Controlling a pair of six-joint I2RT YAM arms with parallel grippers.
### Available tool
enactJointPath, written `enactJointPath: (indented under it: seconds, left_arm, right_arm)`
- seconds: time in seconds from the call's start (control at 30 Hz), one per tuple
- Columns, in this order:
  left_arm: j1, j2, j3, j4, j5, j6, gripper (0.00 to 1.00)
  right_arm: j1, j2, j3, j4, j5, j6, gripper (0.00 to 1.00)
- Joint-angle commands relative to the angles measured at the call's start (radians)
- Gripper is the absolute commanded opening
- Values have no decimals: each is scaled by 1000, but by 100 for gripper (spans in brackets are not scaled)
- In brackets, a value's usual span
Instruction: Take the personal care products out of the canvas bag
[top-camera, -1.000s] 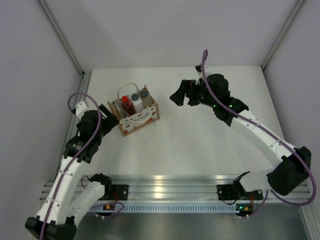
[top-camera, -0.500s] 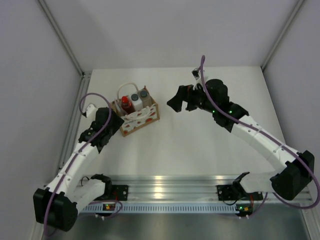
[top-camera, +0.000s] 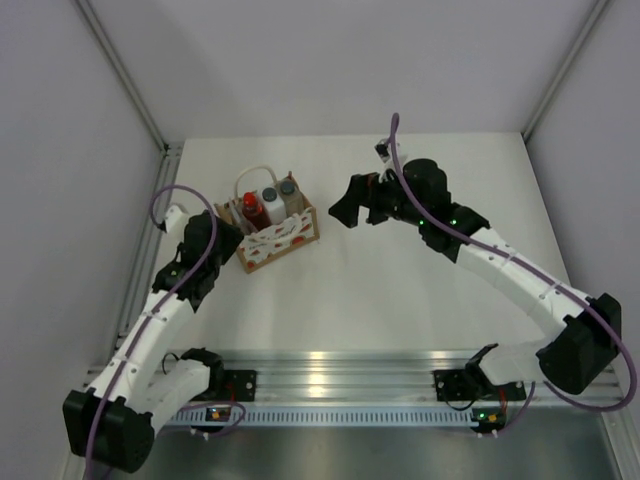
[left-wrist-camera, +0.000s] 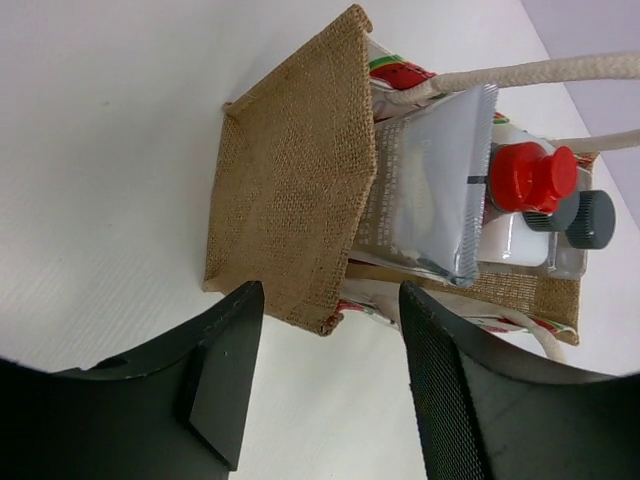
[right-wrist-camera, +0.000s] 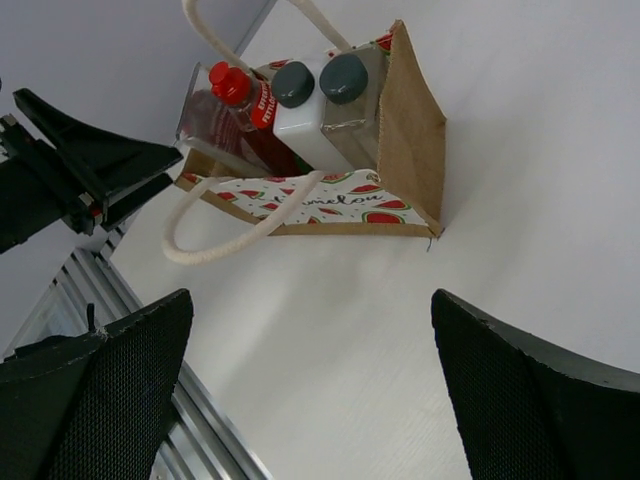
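The left gripper (left-wrist-camera: 328, 295) has its jaws part-open and empty, with the bag (left-wrist-camera: 290, 190) just ahead of the gap, its lower corner nearest. The right gripper (right-wrist-camera: 310, 300) has its jaws spread wide and empty, and hovers near the bag's other end without touching it.

All four products stand in the bag, tops above the rim. The tube (left-wrist-camera: 430, 190) leans against the end by the left gripper, crimp up. Next along are the red bottle (left-wrist-camera: 525, 178), the white bottle (right-wrist-camera: 293, 85) and the pale bottle (right-wrist-camera: 345, 80) at the far end.

All four look small and light. The bottles are probably rigid, smooth plastic that may slip, so the neck just under the cap seems the surest hold. The tube is flat and likely soft, so it should be pinched across its faces near the crimp, and lightly. The bag is stiff cloth and tightly packed. It will likely lift or drag with whatever is pulled unless one arm steadies it. The handles (right-wrist-camera: 230, 240) loop over the opening and could snag a finger.

The table (top-camera: 400, 280) is white, smooth and level, with open room on the right for setting things down. Pale walls (top-camera: 300, 60) close in three sides, and a metal rail (top-camera: 330, 365) runs along the near edge.
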Motion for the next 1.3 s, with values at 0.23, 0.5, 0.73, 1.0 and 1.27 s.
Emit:
enactJointPath:
  seconds: [0.23, 0.5, 0.73, 1.0, 1.27]
  left_arm:
    - [2, 62, -72, 114, 1, -14, 36]
    - [3, 19, -119, 115, -20, -45, 0]
    - [2, -13, -168, 121, -22, -99, 0]
    - [2, -50, -191, 135, -28, -125, 0]
    - [2, -18, -215, 173, 3, -134, 0]
  right_arm:
    - [119, 164, 272, 15, -45, -103, 99]
    - [232, 430, 528, -63, 95, -168, 94]
    - [312, 673, 838, -191, 205, -220, 73]
    - [355, 796, 944, -200, 254, -220, 51]
    - [379, 850, 989, -198, 271, -217, 48]
